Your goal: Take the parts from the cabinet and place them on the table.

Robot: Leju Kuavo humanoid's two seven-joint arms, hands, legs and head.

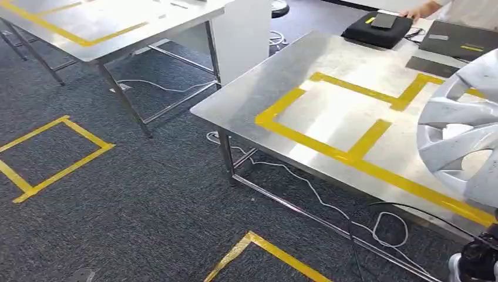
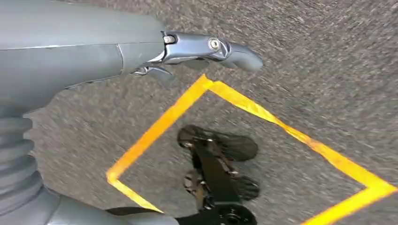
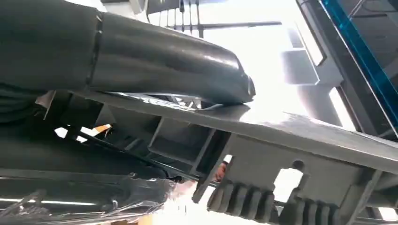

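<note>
Silver-grey plastic wheel cover [image 1: 464, 135], spoked, held at the right edge of the head view above the steel table [image 1: 305, 70] marked with yellow tape [image 1: 329, 150]; right hand [image 3: 155, 61] grips its rim, thumb pressed on top. Left hand [image 2: 187, 51] hangs over grey carpet [image 2: 328, 56], fingers apart, holding nothing.

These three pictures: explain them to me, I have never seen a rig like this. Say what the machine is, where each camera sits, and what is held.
This is a two-legged humanoid robot with two arms and fingered hands. The head view looks down on a steel table marked with yellow tape. At the right edge is a silver wheel cover, the part being carried. The right wrist view, from behind the right hand, shows its thumb pressed on that cover's smooth outer face. The left wrist view shows the left hand hanging empty over grey carpet. A person's hand shows beyond the table.
</note>
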